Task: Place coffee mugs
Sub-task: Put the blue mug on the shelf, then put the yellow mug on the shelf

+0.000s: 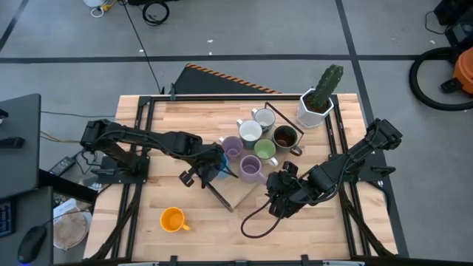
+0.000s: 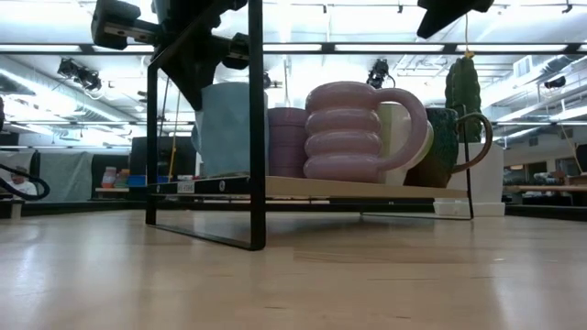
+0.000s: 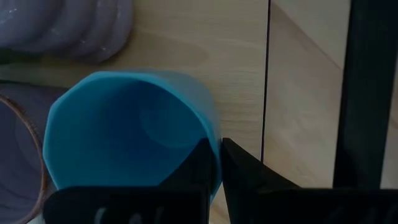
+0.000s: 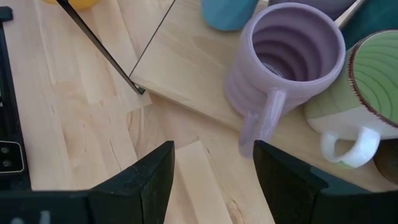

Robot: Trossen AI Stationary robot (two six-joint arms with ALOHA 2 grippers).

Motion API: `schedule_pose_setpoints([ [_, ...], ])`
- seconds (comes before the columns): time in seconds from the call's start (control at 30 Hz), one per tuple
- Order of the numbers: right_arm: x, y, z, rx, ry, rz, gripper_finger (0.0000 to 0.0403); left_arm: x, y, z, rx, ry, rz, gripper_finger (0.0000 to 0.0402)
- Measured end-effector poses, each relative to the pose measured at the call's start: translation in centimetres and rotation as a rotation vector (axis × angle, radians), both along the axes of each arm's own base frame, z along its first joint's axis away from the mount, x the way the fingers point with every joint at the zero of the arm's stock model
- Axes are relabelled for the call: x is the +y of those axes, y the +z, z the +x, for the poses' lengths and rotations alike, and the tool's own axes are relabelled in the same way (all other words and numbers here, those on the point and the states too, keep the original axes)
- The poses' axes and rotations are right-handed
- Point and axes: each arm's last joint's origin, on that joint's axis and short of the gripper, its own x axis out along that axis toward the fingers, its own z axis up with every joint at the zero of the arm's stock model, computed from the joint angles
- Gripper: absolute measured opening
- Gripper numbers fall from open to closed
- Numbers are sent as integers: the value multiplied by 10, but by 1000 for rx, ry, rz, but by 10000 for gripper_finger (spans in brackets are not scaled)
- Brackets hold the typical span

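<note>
Pale wood tabletop [image 1: 148,222] carries a low black-framed rack [image 1: 255,174] where the mugs are gathered. At its near-left corner stands the blue mug [image 3: 124,134], its rim pinched between the closed fingers [image 3: 239,165] of the left gripper [image 1: 211,164]; in the low view it sits on the rack's board beside a lilac mug [image 2: 353,133]. This looks like the setting-down step: the next move calls for opening the fingers and lifting straight up, clear of the rim and of the frame bar just beside it. Another lilac mug [image 1: 232,147], a green mug [image 4: 373,93], two white mugs [image 1: 250,131], and a brown mug [image 1: 285,137] crowd the rack, leaving little room. The orange mug [image 1: 172,219] sits well apart on the tabletop, apparently still to be placed. The right gripper [image 4: 211,171] hovers near the rack's front edge, fingers open and empty. A cactus pot [image 1: 316,107] stands at the far corner.
</note>
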Motion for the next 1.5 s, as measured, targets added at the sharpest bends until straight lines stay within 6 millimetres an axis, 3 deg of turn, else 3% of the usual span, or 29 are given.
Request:
schedule_pose_setpoints([
  [0.23,0,0,0,0,2,-1,224,0,0,1,1,-6,1,27],
  [0.63,0,0,0,0,0,0,224,0,0,4,-22,1,2,90],
  [0.87,0,0,0,1,3,-2,224,0,6,0,-37,12,-3,99],
  [1.23,0,1,-1,-14,7,-48,224,2,46,-5,-34,136,-60,98],
  [1.5,9,1,-6,-49,15,-96,224,12,84,-41,-145,203,-73,68],
])
